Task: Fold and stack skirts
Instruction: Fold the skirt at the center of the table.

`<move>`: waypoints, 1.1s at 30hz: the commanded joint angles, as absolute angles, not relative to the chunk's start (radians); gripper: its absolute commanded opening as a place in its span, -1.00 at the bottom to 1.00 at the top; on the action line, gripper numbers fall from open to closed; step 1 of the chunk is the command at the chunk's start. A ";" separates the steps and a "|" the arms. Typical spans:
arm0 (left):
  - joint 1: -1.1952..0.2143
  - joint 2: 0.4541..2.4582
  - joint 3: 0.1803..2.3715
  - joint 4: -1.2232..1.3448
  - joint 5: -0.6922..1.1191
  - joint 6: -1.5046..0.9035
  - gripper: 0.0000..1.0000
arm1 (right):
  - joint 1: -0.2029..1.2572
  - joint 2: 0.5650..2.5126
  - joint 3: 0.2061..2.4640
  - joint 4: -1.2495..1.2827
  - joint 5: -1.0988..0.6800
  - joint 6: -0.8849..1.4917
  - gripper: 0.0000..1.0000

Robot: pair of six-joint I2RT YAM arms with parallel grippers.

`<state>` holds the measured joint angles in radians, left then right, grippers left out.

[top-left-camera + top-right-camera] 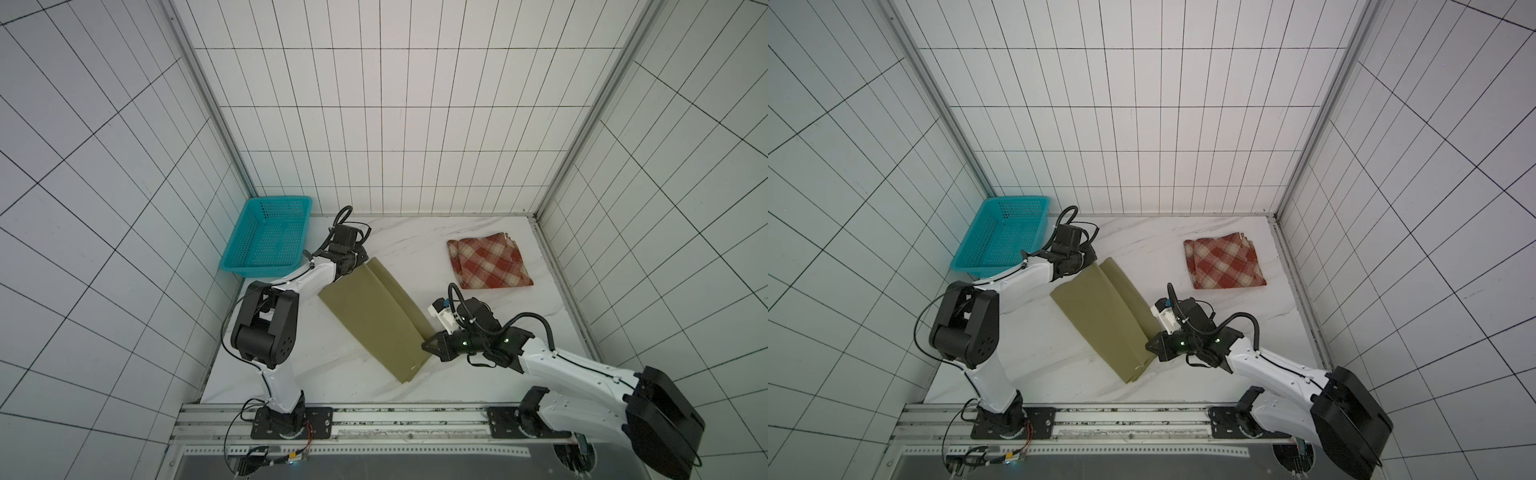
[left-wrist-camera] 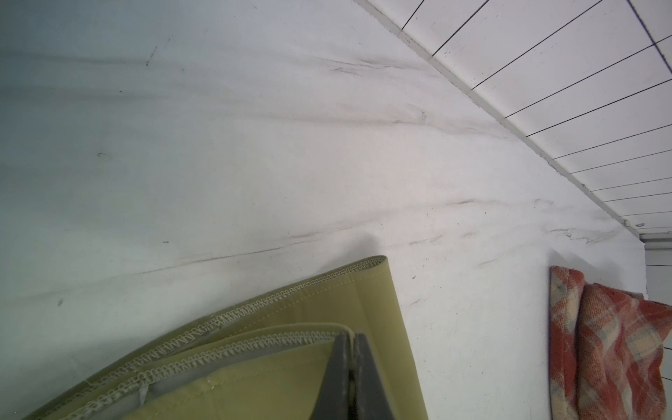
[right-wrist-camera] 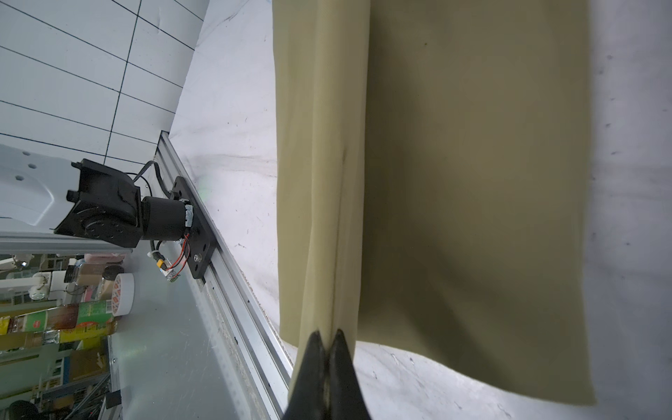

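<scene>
While both arms reach over the white marbled table (image 1: 415, 241), the olive-khaki skirt (image 1: 374, 316) lies spread across the middle of it, set diagonally. One short end is far and to the left, close by the teal basket (image 1: 277, 200); the other is near the front edge. The cloth is doubled lengthwise. A long flap along its right side stands off the lower layer, forming a raised crease that runs end to end.

Note on the left gripper (image 2: 351, 336): jaws closed, pinching the stitched hem of the upper layer at the far end of the skirt. The left wrist view shows the serged edge curling in layers beside the tips, lifted off the table.

Note on the right gripper (image 3: 329, 334): jaws closed, pinching a ridge of the same skirt on its right long side, toward the near end. The right wrist view shows the cloth drawn into a straight fold line leading away from the tips. The wide panel hangs beside it and casts a shadow on the table.

Second garment, the plaid skirt (image 1: 490, 262), red-rust and cream: folded into a rough square with layered edges showing. It lies flat on the far right of the table, near the tiled wall, well apart from the olive-khaki skirt and both grippers.

The basket sits at the far left corner against the tiled wall (image 1: 124, 208), just beside the left wrist.
</scene>
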<state>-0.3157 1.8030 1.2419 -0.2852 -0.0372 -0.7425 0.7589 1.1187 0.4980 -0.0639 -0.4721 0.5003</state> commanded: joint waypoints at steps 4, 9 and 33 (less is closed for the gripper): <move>-0.314 1.863 1.298 -0.230 -0.084 -0.755 -1.00 | 0.695 1.138 0.458 -0.100 -0.539 0.482 -1.00; -0.322 1.860 1.304 -0.230 -0.096 -0.752 -1.00 | 0.677 1.160 0.490 -0.138 -0.538 0.459 -1.00; -0.111 1.271 1.073 -0.322 -0.022 -0.724 -1.00 | 0.934 1.038 0.831 -0.389 -0.371 0.379 -1.00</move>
